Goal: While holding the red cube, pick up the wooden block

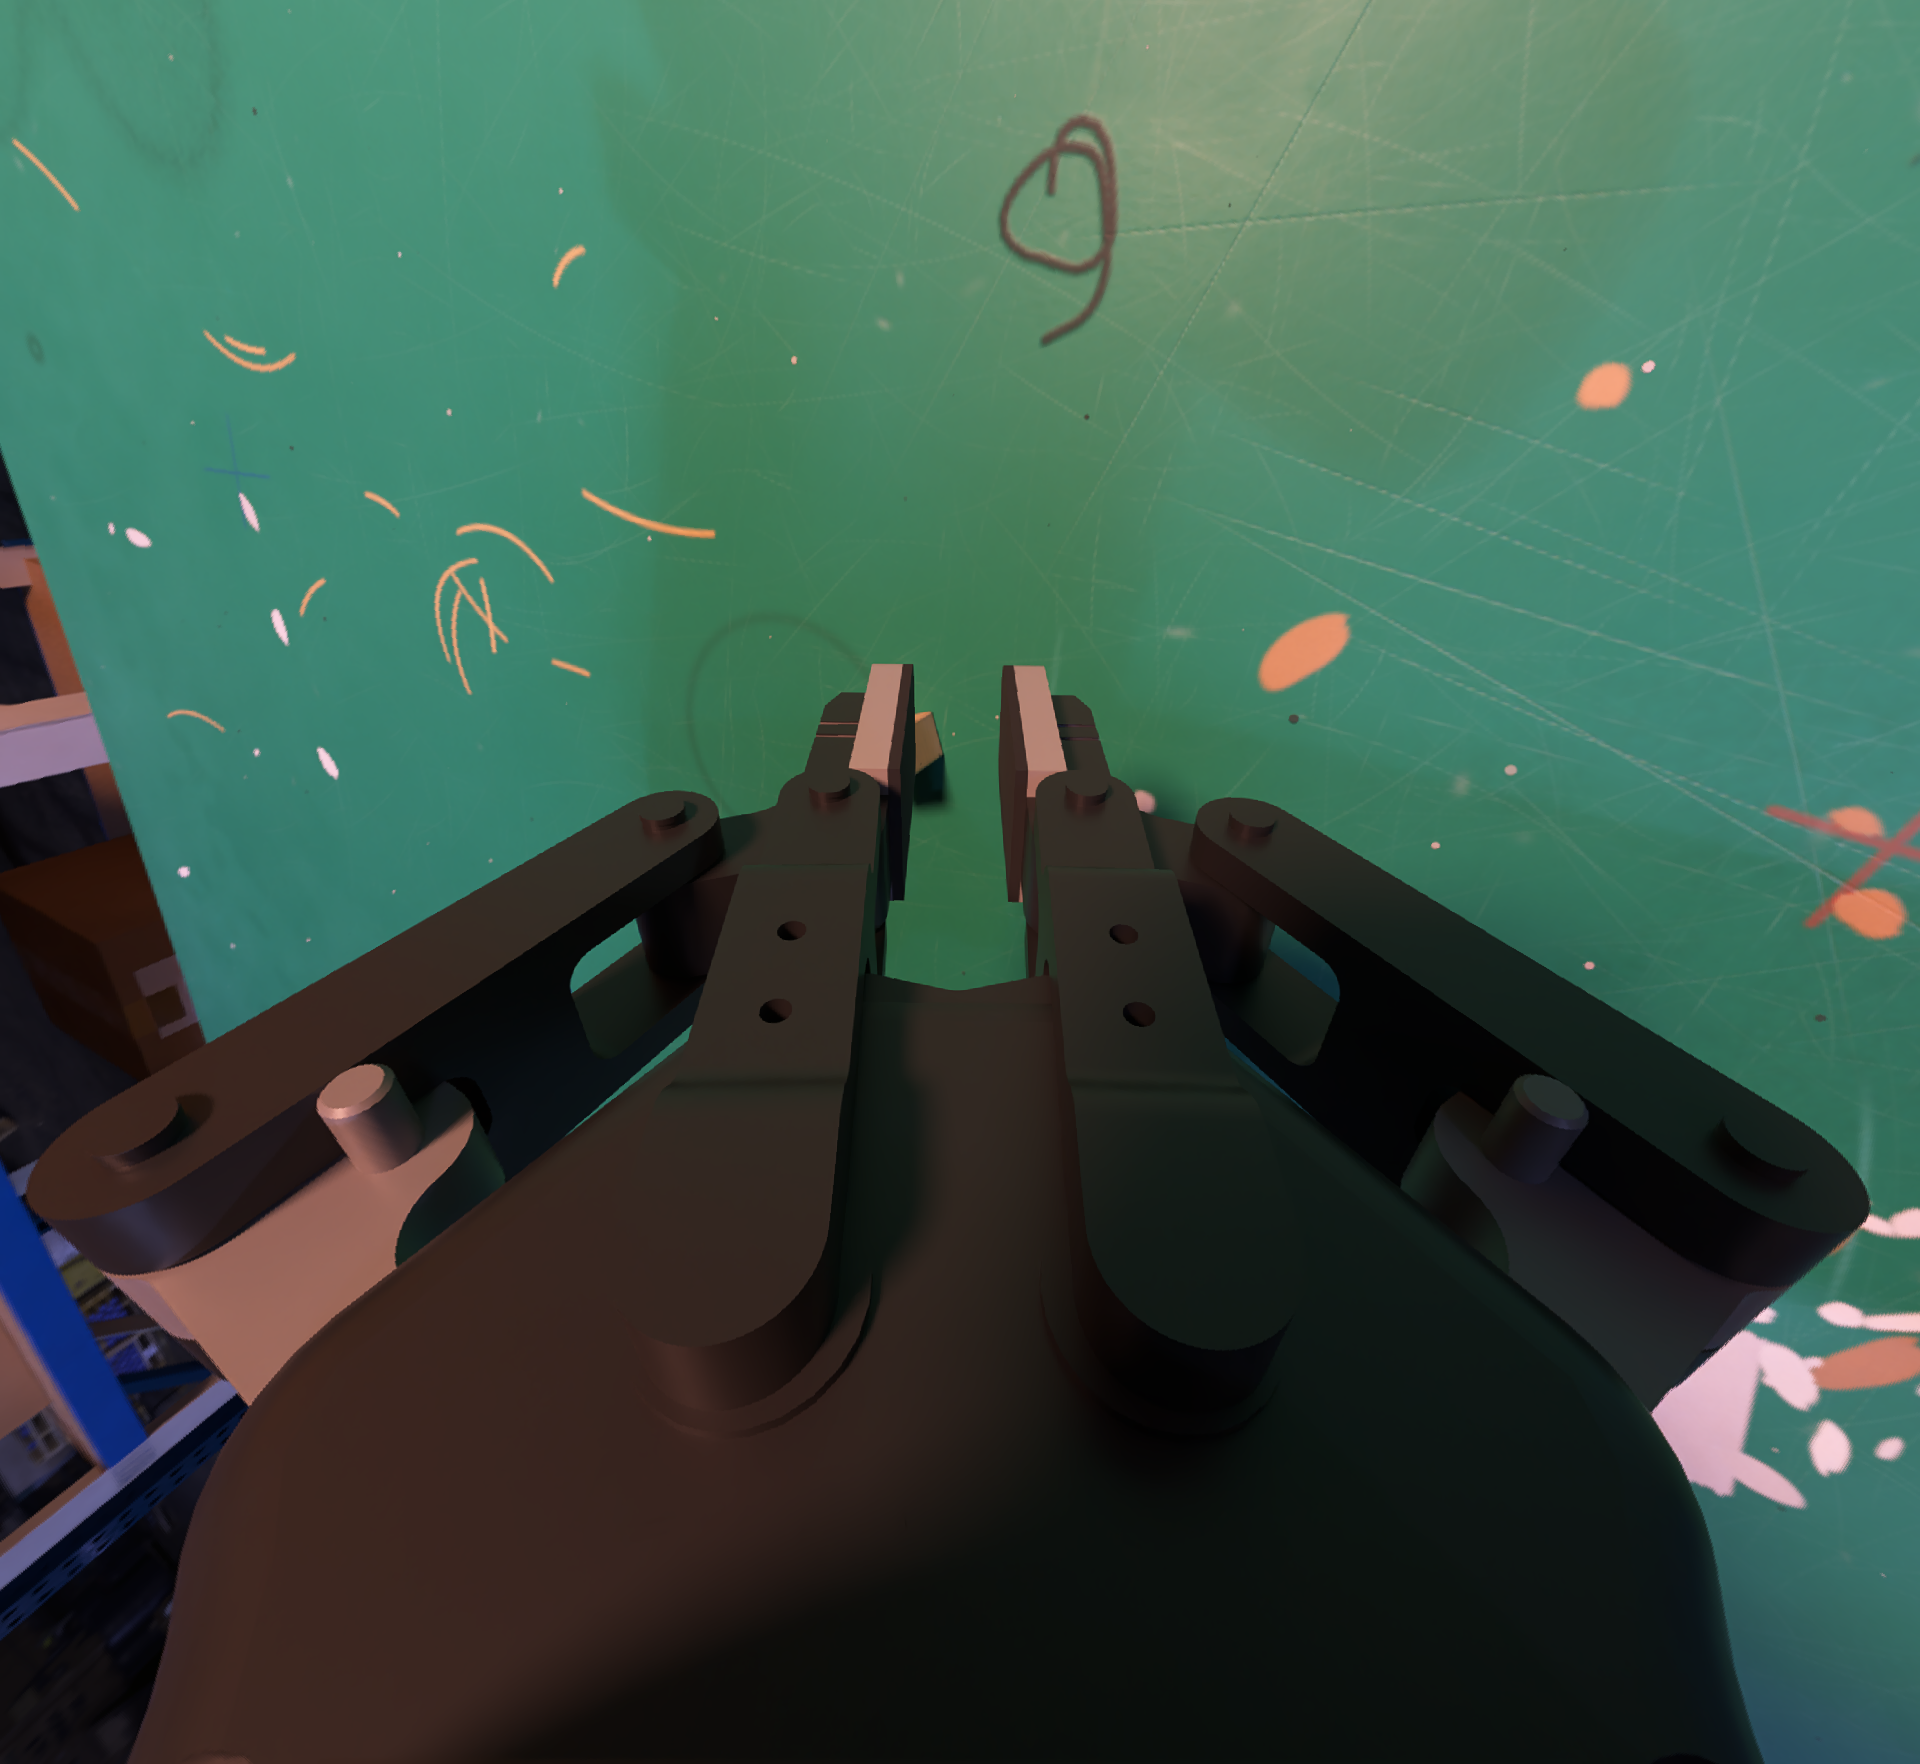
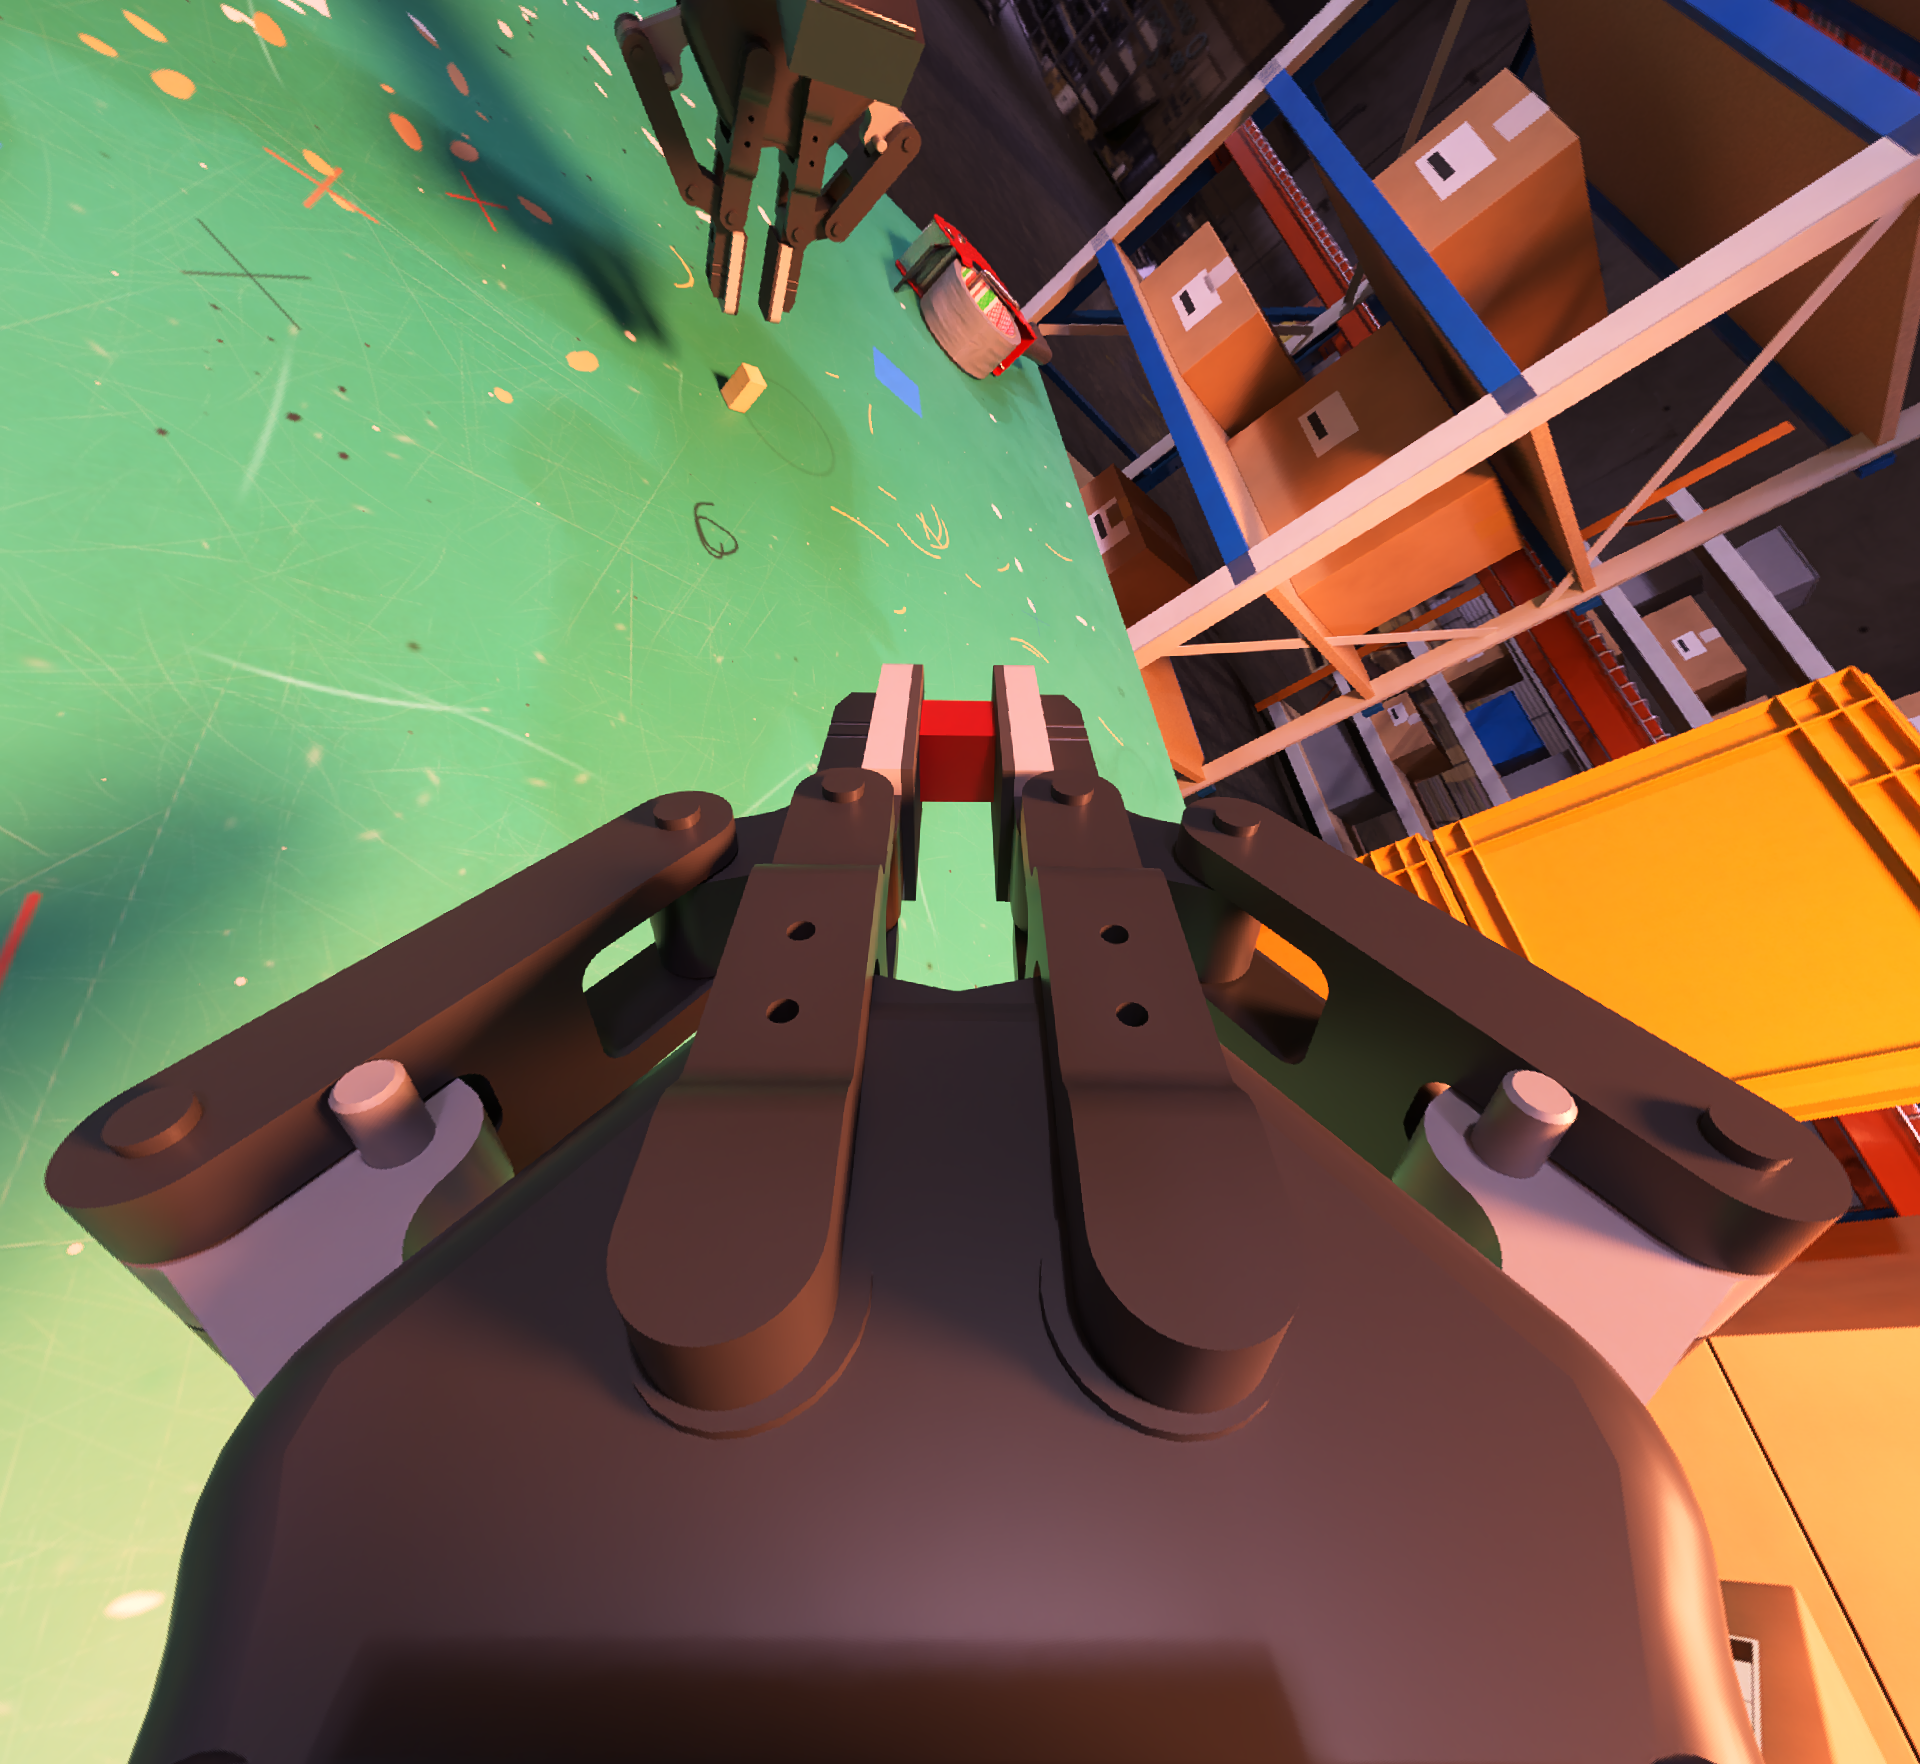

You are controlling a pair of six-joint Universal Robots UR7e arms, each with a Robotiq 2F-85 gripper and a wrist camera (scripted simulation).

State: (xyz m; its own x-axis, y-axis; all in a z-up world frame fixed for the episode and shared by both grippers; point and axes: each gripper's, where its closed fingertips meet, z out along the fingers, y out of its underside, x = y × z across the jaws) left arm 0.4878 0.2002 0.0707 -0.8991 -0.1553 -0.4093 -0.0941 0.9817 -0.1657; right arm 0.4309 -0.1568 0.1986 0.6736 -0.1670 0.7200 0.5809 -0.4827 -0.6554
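My right gripper (image 2: 958,708) is shut on the red cube (image 2: 957,750) and holds it above the green table (image 2: 364,571). The small wooden block (image 2: 744,386) lies on the table farther off. My left gripper (image 2: 755,293) hangs just above and beside the block without touching it, its jaws a narrow gap apart and empty. In the left wrist view the left gripper (image 1: 958,708) points down at the table (image 1: 1247,467). Only a corner of the wooden block (image 1: 928,740) shows there, beside the left finger (image 1: 883,727).
A red tape dispenser (image 2: 971,301) and a flat blue patch (image 2: 897,379) lie near the table edge beyond the block. An orange crate (image 2: 1714,883) and shelving with cardboard boxes (image 2: 1455,260) stand off the table's side. The table edge also shows at the left wrist view's left (image 1: 94,675).
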